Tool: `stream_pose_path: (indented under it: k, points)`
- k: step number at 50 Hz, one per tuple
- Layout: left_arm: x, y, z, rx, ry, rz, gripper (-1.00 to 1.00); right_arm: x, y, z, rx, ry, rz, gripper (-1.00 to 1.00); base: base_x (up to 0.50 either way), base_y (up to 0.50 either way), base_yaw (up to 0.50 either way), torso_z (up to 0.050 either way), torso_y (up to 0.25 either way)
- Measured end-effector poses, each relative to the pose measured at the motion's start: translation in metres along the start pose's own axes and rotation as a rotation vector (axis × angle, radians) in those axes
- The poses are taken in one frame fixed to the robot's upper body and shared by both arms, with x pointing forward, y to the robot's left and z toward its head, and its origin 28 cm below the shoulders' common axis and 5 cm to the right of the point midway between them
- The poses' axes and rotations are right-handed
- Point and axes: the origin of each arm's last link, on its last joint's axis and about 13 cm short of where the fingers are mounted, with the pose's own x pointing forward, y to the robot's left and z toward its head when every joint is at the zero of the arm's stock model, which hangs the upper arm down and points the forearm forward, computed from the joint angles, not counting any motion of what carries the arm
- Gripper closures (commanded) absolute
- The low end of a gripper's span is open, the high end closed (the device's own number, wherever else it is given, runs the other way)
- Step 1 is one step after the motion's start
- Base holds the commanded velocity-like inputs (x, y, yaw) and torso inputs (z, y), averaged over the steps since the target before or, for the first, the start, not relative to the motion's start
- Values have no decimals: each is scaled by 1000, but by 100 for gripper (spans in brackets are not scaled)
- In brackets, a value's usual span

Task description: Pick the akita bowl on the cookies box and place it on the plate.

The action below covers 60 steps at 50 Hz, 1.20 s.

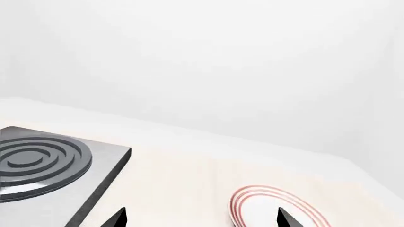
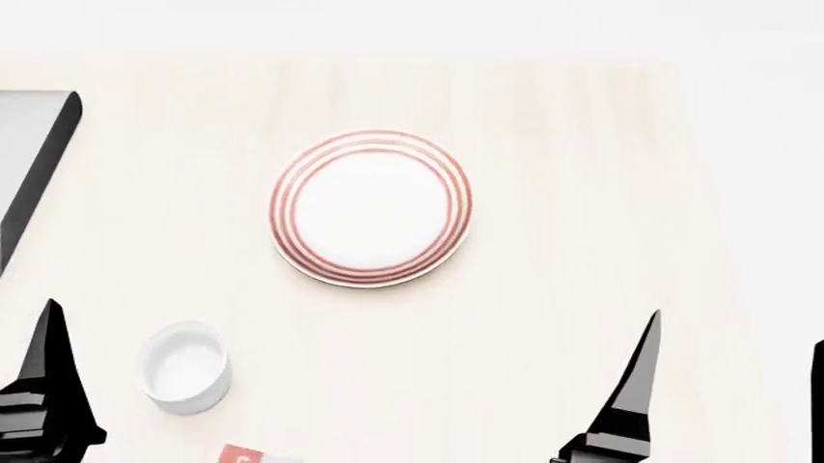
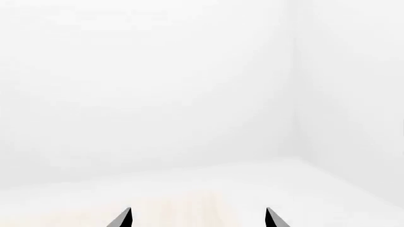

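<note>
The plate [image 2: 370, 207], white with thin red rings, lies empty on the pale wooden table, ahead of both arms and between them. The left wrist view shows the plate [image 1: 252, 210] again, close to one fingertip. The akita bowl is out of view. Of the cookies box, only a red corner [image 2: 239, 453] shows at the bottom edge of the head view. My left gripper [image 1: 202, 218] is open and holds nothing; one of its fingers [image 2: 52, 376] shows at the near left. My right gripper [image 2: 731, 386] is also open and empty, over bare table [image 3: 189, 208] at the near right.
A small plain white cup [image 2: 184, 365] stands near the left gripper, just beyond the box corner. A dark grey stove [image 1: 44, 161] with ringed burners sits at the table's left side, its edge [image 2: 29, 145] in the head view. White walls lie behind the table.
</note>
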Motion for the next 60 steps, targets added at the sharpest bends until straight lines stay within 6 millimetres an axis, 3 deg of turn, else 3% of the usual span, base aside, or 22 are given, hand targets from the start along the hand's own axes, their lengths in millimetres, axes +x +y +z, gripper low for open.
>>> stream_pose_path:
  k: [25, 34, 60]
  points:
    - [4, 3, 4, 35, 11, 14, -100, 4, -3, 1, 30, 85, 52, -100, 33, 0, 0, 3, -140]
    - [7, 5, 9, 33, 25, 30, -100, 7, -2, 8, 4, 99, 97, -100, 0, 0, 0, 0, 0]
    - [43, 18, 28, 116, 126, 169, -100, 32, 21, 53, -168, 268, 604, -100, 0, 0, 0, 0, 0]
